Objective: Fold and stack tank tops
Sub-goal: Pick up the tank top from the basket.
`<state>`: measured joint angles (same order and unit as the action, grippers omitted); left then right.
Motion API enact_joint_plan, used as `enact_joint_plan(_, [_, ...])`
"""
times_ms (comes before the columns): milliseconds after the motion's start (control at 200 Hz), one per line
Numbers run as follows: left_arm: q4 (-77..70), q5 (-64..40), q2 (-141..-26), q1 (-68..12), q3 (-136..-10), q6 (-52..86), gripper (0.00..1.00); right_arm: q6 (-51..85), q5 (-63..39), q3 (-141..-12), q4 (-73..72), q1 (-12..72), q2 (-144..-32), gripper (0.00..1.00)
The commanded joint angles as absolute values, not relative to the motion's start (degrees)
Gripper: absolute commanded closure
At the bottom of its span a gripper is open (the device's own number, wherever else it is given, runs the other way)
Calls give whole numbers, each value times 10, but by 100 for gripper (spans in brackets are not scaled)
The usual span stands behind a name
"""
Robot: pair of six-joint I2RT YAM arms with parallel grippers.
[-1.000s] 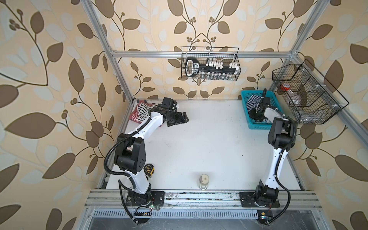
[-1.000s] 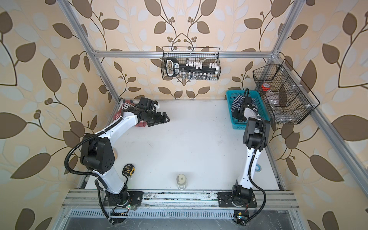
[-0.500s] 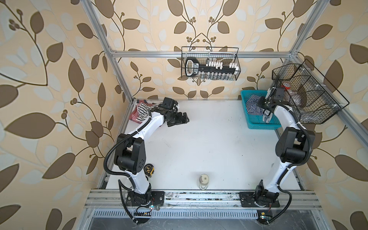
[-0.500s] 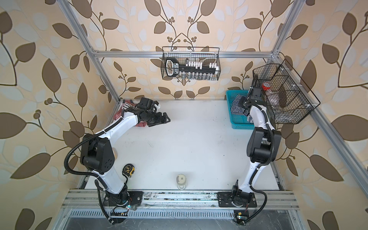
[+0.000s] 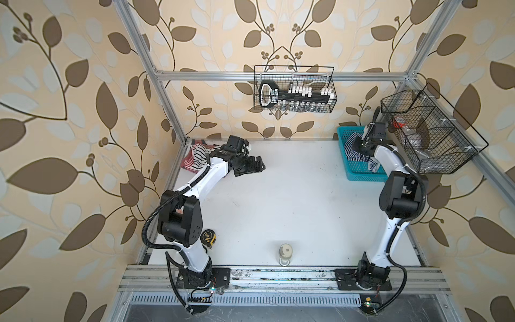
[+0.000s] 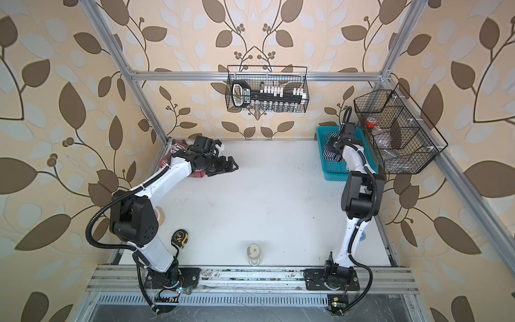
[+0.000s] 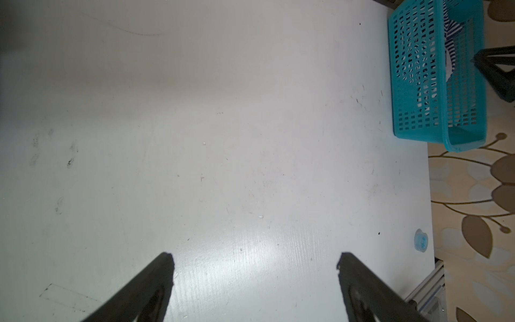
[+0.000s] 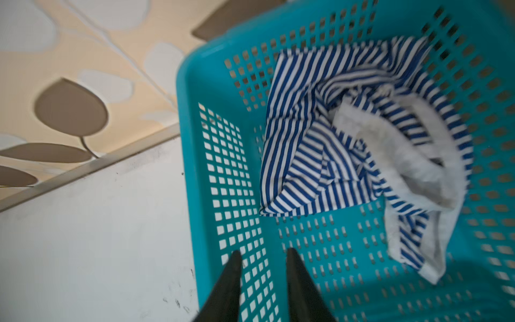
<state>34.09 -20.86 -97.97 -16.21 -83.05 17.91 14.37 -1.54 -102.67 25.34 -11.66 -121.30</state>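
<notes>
- Three tank tops are in view: one in the basket and two in a heap on the bench.
- The navy-and-white striped tank top [image 8: 306, 139] lies crumpled inside the blue perforated basket [image 8: 192, 156], its white inner side showing. It also shows in both top views [image 5: 351, 152] [image 6: 330, 154].
- The basket stands at the far right corner of the white bench [image 5: 278, 200].
- The black-and-white striped tank top [image 5: 199, 154] lies at the far left corner of the bench, on top of the red-and-white striped tank top [image 5: 187, 165]. The left arm partly hides both.
- There are two arms, each with one gripper.
- The left gripper [image 7: 255, 264] is spread wide with nothing between its fingers. It hangs over bare bench just beside the heap, and in both top views [image 5: 255, 167] [image 6: 227, 166] it points toward the middle of the bench.
- The right gripper [image 8: 263, 252] is over the basket, above its side wall and floor and near the navy-and-white top. Its fingers [image 8: 231, 278] stand a little apart and hold nothing; the wrist view is blurred.
- There are two black wire baskets: a wire basket [image 5: 333, 83] on the back rail and a second wire basket [image 5: 451, 156] on the right-side rail.
- One yellow-and-black tape measure [image 5: 207, 238] lies near the left arm's base.
- One small pale bottle [image 5: 284, 252] stands at the front middle of the bench.
</notes>
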Motion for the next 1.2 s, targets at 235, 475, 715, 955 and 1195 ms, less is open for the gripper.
enact_joint_plan(235, [356, -205, -987, -168, -848, 159, 6, 164, 42, -1094, 260, -120, -1303, 47])
enact_joint_plan(475, [371, -200, -1013, -168, -869, 157, 6, 189, 29, -1158, 263, -125, -1372, 44])
enact_joint_plan(715, [380, -202, -1035, -169, -889, 157, 6, 196, 36, -1240, 318, -125, -1441, 44])
enact_joint_plan(955, [382, -203, -1035, -170, -886, 156, 6, 197, 35, -1240, 349, -133, -1451, 98])
enact_joint_plan(1195, [375, -206, -1013, -170, -874, 156, 6, 190, 41, -1122, 275, -133, -1315, 100])
